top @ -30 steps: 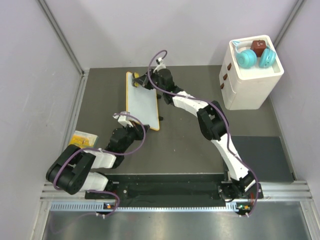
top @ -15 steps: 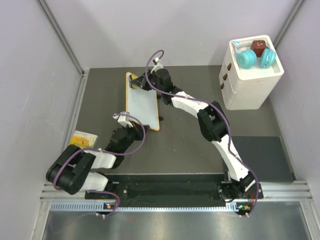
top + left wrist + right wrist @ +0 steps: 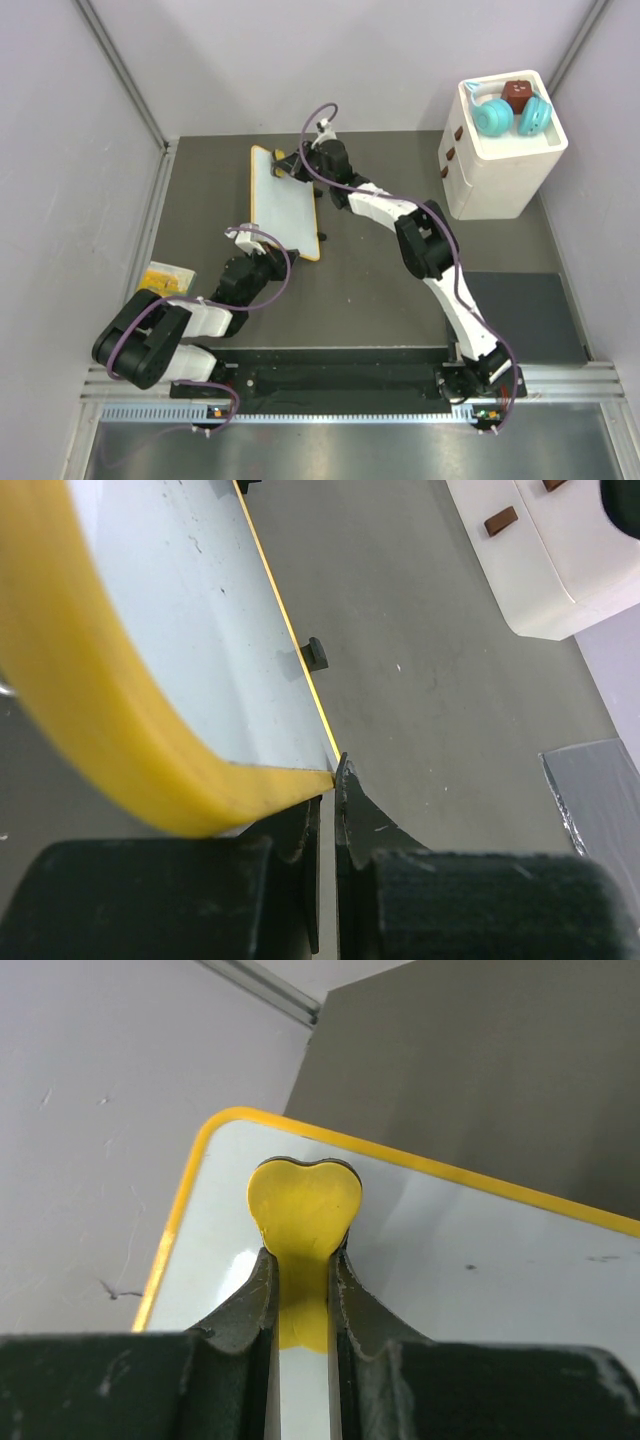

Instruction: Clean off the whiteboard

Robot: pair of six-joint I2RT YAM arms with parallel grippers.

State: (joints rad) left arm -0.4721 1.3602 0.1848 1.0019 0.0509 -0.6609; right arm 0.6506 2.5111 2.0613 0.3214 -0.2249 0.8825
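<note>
The whiteboard [image 3: 286,203], tilted above the bench [image 3: 380,270], looks nearly wiped, only faint specks showing; the right gripper [image 3: 300,1290] clamps the yellow bone-shaped eraser [image 3: 303,1205] near its far corner, while the left gripper [image 3: 325,810] is closed at its near corner.

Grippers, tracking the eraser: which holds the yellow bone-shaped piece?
The right gripper, shut on the yellow bone-shaped piece; the left gripper pinches the yellow-framed whiteboard instead.

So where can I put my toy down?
Bare tabletop: left of the whiteboard toward the wall, and between the left arm and the right arm. Crowded at the whiteboard's ends: left gripper at the near corner, right gripper with the yellow eraser at the far one.
</note>
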